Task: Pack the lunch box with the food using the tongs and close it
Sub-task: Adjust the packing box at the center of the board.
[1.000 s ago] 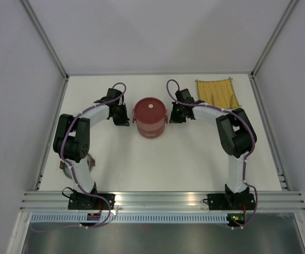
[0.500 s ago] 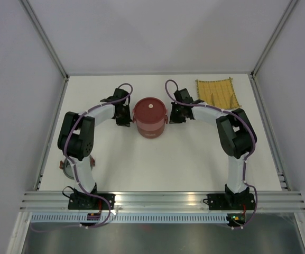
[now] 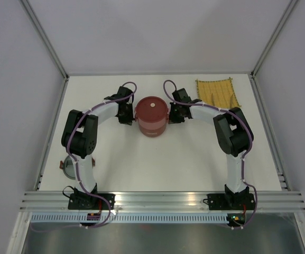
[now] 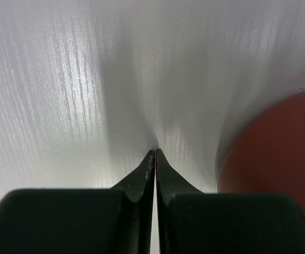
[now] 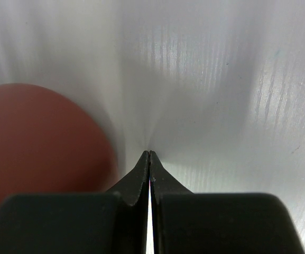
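The lunch box (image 3: 151, 117) is a round dark-red stack with its lid on, a pale knob at the lid's centre, standing mid-table. My left gripper (image 3: 126, 115) is shut and empty, close against the box's left side, tips pointing down at the table. My right gripper (image 3: 173, 115) is shut and empty at the box's right side. In the left wrist view the shut tips (image 4: 155, 152) hover over bare table with the red box wall (image 4: 279, 159) to their right. In the right wrist view the tips (image 5: 149, 153) have the box (image 5: 36, 148) on their left. The tongs and the food are out of view.
A yellow woven mat (image 3: 217, 92) lies at the back right corner. A small round object (image 3: 66, 166) shows partly behind the left arm near the table's left edge. Side walls frame the white table (image 3: 184, 159).
My left gripper has moved right, up to the lunch box's left side. The right gripper has edged slightly towards the box. Both stay shut.
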Robot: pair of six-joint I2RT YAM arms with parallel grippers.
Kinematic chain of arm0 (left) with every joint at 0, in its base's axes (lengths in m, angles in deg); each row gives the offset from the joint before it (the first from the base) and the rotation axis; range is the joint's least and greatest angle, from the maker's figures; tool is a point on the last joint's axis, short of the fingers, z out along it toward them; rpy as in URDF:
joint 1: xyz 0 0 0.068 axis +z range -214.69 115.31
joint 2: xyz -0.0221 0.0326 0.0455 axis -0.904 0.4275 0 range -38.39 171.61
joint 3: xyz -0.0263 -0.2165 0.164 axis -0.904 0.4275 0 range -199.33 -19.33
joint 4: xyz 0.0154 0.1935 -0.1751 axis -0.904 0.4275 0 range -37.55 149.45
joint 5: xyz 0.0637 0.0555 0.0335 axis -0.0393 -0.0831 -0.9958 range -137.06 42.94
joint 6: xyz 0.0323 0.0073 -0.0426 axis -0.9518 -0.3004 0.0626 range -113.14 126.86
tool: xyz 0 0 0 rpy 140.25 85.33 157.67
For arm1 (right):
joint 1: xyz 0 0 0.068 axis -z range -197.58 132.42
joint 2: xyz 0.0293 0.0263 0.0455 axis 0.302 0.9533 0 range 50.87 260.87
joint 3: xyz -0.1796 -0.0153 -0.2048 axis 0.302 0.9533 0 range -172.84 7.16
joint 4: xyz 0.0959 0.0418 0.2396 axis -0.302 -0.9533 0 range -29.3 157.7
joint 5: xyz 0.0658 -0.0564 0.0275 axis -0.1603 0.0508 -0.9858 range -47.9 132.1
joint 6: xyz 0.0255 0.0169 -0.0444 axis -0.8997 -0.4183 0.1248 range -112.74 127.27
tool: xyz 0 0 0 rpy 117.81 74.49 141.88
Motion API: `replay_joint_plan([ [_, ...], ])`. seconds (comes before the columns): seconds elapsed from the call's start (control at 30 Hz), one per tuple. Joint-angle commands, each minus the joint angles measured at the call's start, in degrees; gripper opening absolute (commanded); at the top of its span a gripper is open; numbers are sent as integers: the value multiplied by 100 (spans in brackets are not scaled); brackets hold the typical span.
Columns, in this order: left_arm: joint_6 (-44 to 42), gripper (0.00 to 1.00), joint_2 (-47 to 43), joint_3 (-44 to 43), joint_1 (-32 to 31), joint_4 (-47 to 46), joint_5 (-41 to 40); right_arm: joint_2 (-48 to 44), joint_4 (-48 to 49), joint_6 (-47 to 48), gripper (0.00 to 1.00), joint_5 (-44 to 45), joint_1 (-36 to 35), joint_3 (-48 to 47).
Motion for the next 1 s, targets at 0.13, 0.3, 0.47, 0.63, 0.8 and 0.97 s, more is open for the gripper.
replay_joint_plan([
  [0.13, 17, 6, 428, -216, -422, -58, 230, 318, 238, -216, 0, -342, -422, -375],
  [0.3, -9, 6, 569, -330, -571, 3, 203, 310, 202, -181, 0, -333, -431, -445],
  [0.47, -45, 6, 639, -444, -659, 47, 177, 371, 167, -163, 0, -377, -466, -516],
  [0.63, -45, 6, 744, -593, -782, 109, 177, 450, 123, -154, 0, -395, -580, -630],
  [0.8, 8, 6, 841, -647, -879, 109, 212, 503, 71, -145, 0, -395, -633, -735],
  [0.97, 96, 6, 868, -708, -967, 109, 256, 538, 79, -145, 0, -404, -651, -709],
])
